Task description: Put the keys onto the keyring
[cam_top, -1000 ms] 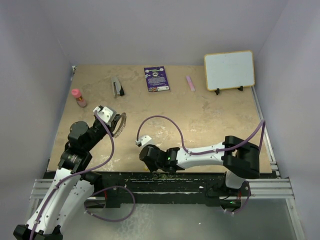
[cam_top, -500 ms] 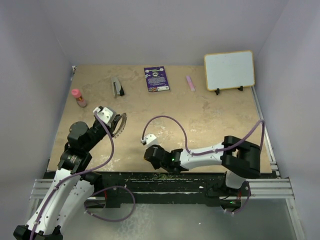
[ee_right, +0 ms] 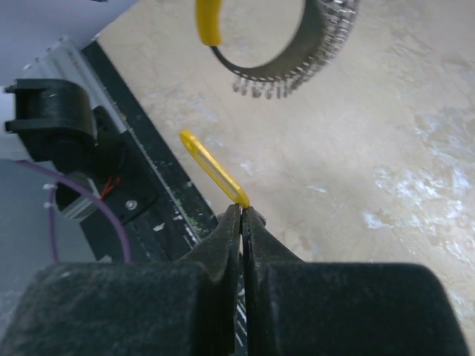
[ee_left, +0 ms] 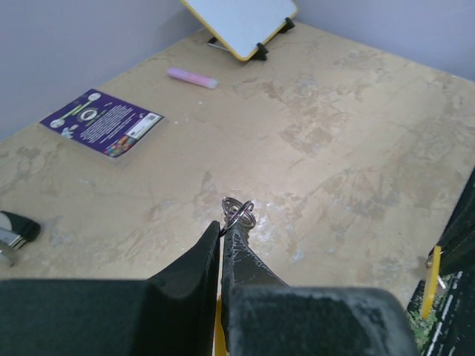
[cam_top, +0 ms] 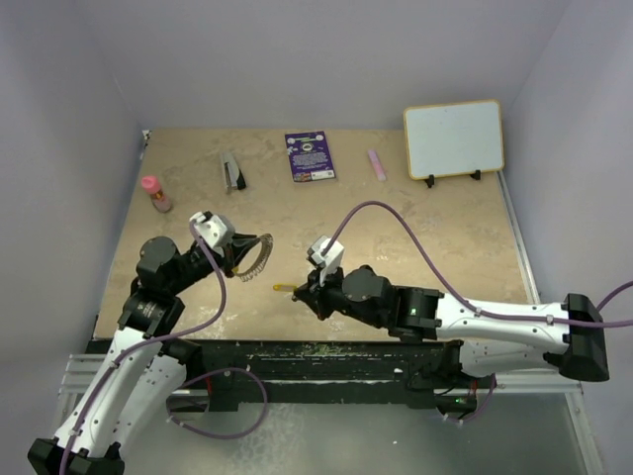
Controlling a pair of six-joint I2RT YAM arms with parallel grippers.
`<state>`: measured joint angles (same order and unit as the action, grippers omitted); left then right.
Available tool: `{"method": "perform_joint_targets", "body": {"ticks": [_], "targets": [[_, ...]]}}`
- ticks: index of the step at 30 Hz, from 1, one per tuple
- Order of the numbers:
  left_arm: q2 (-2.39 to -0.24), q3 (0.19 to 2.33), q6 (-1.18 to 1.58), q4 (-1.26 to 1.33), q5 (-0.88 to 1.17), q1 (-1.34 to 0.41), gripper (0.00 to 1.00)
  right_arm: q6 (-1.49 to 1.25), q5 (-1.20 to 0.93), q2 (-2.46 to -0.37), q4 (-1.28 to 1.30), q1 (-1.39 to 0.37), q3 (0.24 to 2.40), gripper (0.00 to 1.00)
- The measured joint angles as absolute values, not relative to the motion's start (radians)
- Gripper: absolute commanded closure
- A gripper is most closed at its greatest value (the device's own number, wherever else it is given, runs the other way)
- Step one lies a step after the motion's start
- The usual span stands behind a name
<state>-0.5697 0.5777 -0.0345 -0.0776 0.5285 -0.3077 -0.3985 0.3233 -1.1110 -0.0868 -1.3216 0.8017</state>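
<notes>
My left gripper (cam_top: pixel 240 251) is shut on the keyring (cam_top: pixel 257 256), a silvery beaded loop held above the table. In the left wrist view its small wire loops (ee_left: pixel 239 212) stick out past the closed fingertips (ee_left: pixel 228 236). My right gripper (cam_top: pixel 301 288) is shut on a key; its yellow head (cam_top: pixel 283 287) points left toward the keyring, a short gap away. In the right wrist view the yellow key (ee_right: pixel 214 169) juts from the closed gripper (ee_right: pixel 242 211), below the keyring (ee_right: pixel 297 55), on which another yellow piece (ee_right: pixel 208 18) shows. The held key's yellow (ee_left: pixel 432 279) appears at the left wrist view's right edge.
Along the back of the tan table (cam_top: pixel 415 228) lie a pink-capped bottle (cam_top: pixel 154 193), a grey-and-black tool (cam_top: pixel 232 173), a purple card (cam_top: pixel 310 155), a pink block (cam_top: pixel 377 164) and a small whiteboard (cam_top: pixel 454 139). The black frame rail (cam_top: pixel 326 351) runs along the near edge.
The right gripper shut on the key and its arm stretched out, carrying the key up beside the keyring. The left gripper shifted slightly right with the keyring.
</notes>
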Motion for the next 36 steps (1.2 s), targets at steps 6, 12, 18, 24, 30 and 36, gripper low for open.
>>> {"method": "perform_joint_targets", "body": {"ticks": [6, 12, 18, 24, 30, 36], "targets": [[-0.576, 0.578, -0.009, -0.054, 0.679, -0.308, 0.97, -0.349, 0.237, -1.183, -0.065, -1.325, 0.878, 1.0], [-0.576, 0.578, -0.004, -0.069, 0.808, -0.308, 0.97, -0.32, 0.216, -1.213, -0.068, -1.328, 0.882, 1.0], [-0.58, 0.578, -0.012, -0.101, 0.896, -0.309, 0.97, -0.28, 0.219, -1.169, -0.102, -1.328, 0.882, 1.0], [-0.583, 0.578, -0.021, -0.11, 0.948, -0.318, 0.97, -0.232, 0.221, -1.182, -0.119, -1.328, 0.914, 1.0], [-0.583, 0.578, -0.039, -0.146, 0.952, -0.327, 0.97, -0.19, 0.219, -1.217, -0.135, -1.329, 0.95, 1.0], [-0.583, 0.578, -0.041, -0.152, 0.967, -0.329, 0.97, -0.161, 0.257, -1.217, -0.144, -1.33, 0.953, 1.0]]}}
